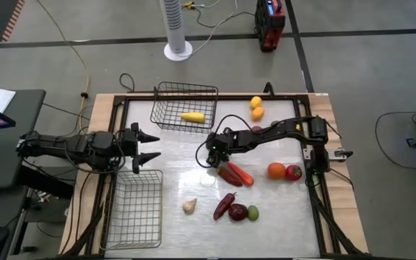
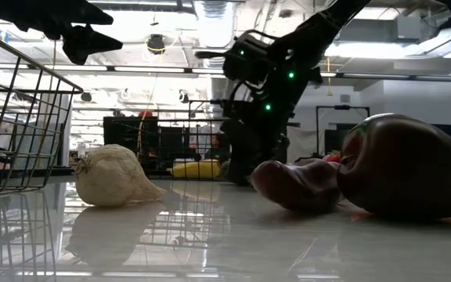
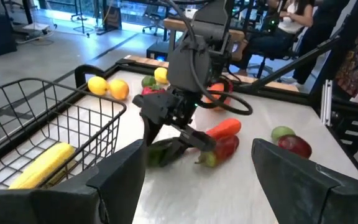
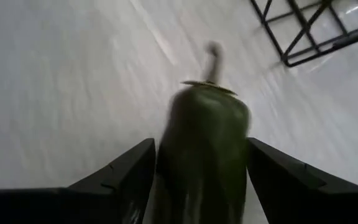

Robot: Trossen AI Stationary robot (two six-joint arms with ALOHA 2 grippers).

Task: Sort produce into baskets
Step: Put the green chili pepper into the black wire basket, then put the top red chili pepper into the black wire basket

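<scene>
My right gripper (image 1: 217, 160) is low over the table's middle, slanting down, shut on a dark green vegetable (image 4: 202, 143) with a stem. Its dark fingers flank the vegetable (image 3: 160, 152) just beside a red chilli and a carrot (image 1: 235, 174). My left gripper (image 1: 150, 146) hangs open at the left, between the two wire baskets. A yellow corn cob (image 1: 192, 115) lies in the far basket (image 1: 166, 101). The near basket (image 1: 134, 209) shows nothing inside. Loose produce lies on the table: lemon (image 1: 256, 102), oranges (image 1: 276, 170), tomato (image 1: 293, 172), garlic (image 1: 189, 206), lime (image 1: 252, 212). My right gripper has the green vegetable's two long sides (image 4: 166, 155) between its fingers, which lie along it. Its stem end (image 4: 213, 62) sticks out past the fingertips. The fingers come slanting down from the table's right side. I cannot tell whether the vegetable rests on the table.
A dark red chilli (image 1: 224, 205) and a dark round fruit (image 1: 237, 211) lie near the table's front, close to the low camera. Cables loop over the table's far middle (image 1: 230, 123). A white fan (image 1: 178, 29) stands beyond the table, and a person sits in the room behind (image 3: 291, 18).
</scene>
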